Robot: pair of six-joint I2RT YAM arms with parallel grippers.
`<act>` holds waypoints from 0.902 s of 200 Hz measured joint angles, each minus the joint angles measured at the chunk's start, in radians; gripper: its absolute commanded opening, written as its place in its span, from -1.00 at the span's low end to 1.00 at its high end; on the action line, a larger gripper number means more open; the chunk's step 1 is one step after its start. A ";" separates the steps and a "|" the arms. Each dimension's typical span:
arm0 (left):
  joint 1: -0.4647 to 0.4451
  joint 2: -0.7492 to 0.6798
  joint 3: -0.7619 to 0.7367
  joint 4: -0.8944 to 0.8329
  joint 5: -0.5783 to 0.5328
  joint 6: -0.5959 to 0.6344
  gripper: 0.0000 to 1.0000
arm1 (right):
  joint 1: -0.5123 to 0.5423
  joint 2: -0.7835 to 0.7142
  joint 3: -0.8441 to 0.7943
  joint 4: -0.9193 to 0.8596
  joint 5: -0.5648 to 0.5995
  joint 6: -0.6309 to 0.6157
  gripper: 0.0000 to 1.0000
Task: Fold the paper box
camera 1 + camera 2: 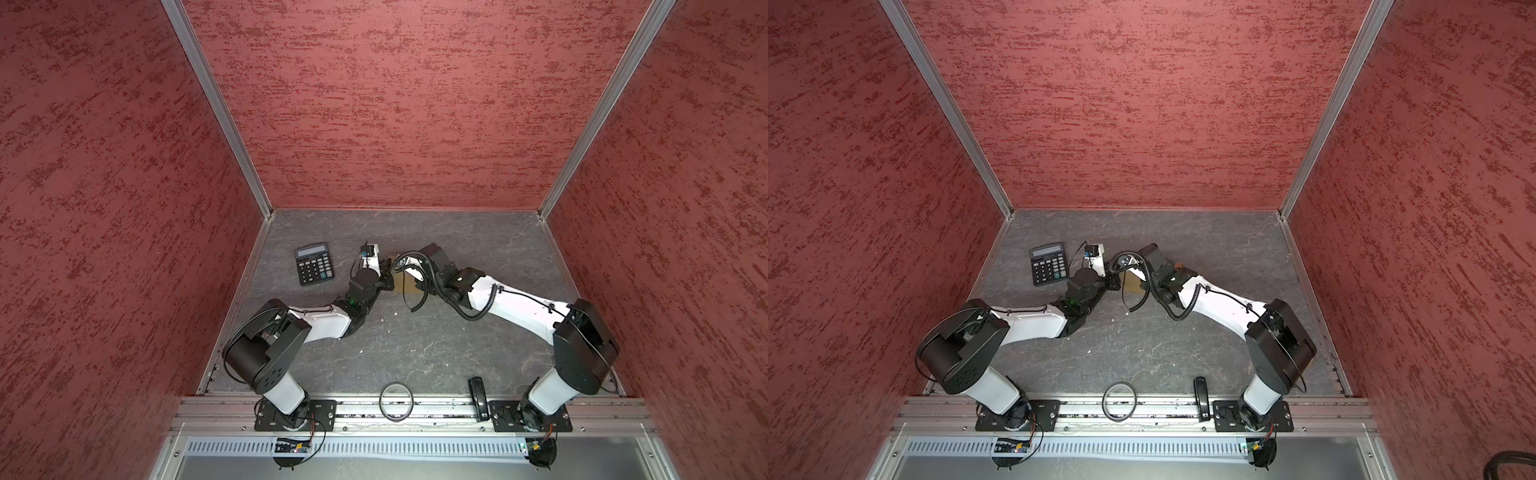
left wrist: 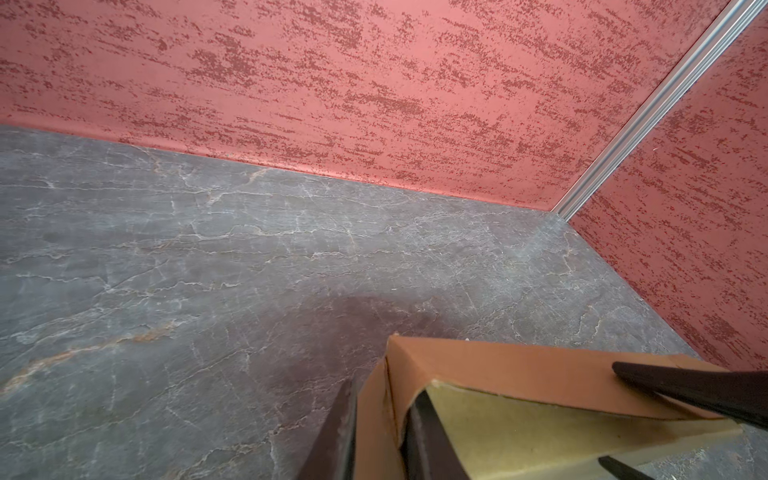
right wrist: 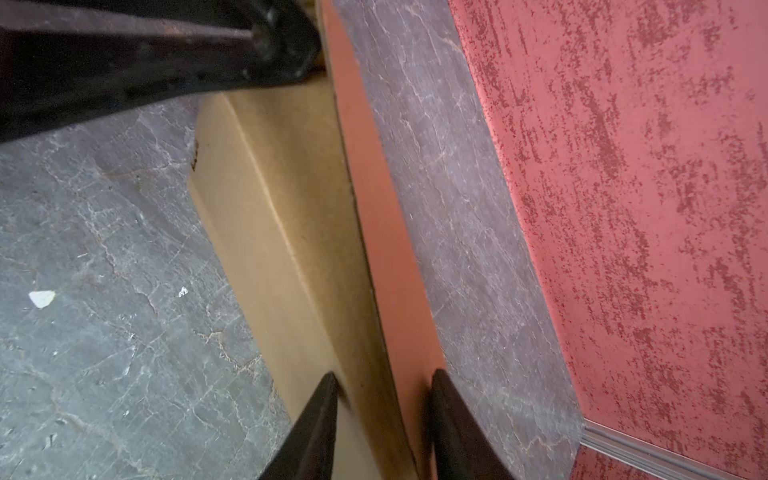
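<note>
Paper box point(image 1: 405, 286) is held above the table point(image 2: 166, 270) near the calculator point(image 1: 314, 264), on the calculator's right in both top views. Almost all of it is hidden under the two wrists. Only a tan patch of the paper box point(image 1: 1133, 284) shows there.

Key relation: the long wall point(image 3: 390, 249) of the box stands upright. It runs lengthwise from the right gripper point(image 3: 384, 380) toward the end nearer the calculator, where the left gripper point(image 2: 382, 390) sits at the corner. The right wrist view looks straight down that wall's length. The short wall point(image 2: 374, 419) turns off the same corner, and the left gripper meets it there. So the left arm is nearer the calculator end and the right arm is nearer the end away from the calculator.

Left gripper: jaws apart, one finger outside the short wall and one inside. It reads as clamped, not loosely astride.

Right gripper: jaws apart, astride the long wall, with the wall's top edge about midway between the fingers. The fingers are blurred, so it cannot be told whether the outer one brushes the cardboard.

Another dark finger point(image 2: 685, 388) crosses the long wall's top edge in the left wrist view. It is probably the right gripper's.

Judgement: the box is held up off the table. The next move likely pinches or presses these walls to set the corner. It depends on each wall edge sitting between the fingers, and loose cardboard may spring back outward.
</note>
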 measured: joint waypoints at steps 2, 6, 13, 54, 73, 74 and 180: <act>0.000 -0.001 -0.001 -0.001 0.000 0.000 -0.52 | 0.000 0.001 0.001 0.000 0.000 0.001 -0.27; 0.000 -0.003 -0.002 -0.002 0.000 -0.002 -0.51 | 0.000 0.002 0.002 0.000 0.001 0.002 -0.27; 0.000 -0.007 -0.005 -0.005 0.000 -0.004 -0.50 | 0.000 0.004 0.003 0.000 0.002 0.003 -0.27; -0.002 -0.043 -0.027 -0.030 0.002 -0.014 -0.45 | 0.000 0.008 0.006 0.003 0.003 0.008 -0.28; -0.003 -0.063 -0.037 -0.050 0.003 -0.016 -0.42 | 0.000 0.013 0.011 0.002 0.004 0.019 -0.28; -0.003 -0.064 -0.037 -0.051 0.004 -0.016 -0.42 | 0.000 0.013 0.011 0.002 0.003 0.019 -0.28; -0.005 -0.110 -0.058 -0.101 -0.002 -0.031 -0.19 | 0.000 0.042 0.045 -0.010 0.013 0.056 -0.30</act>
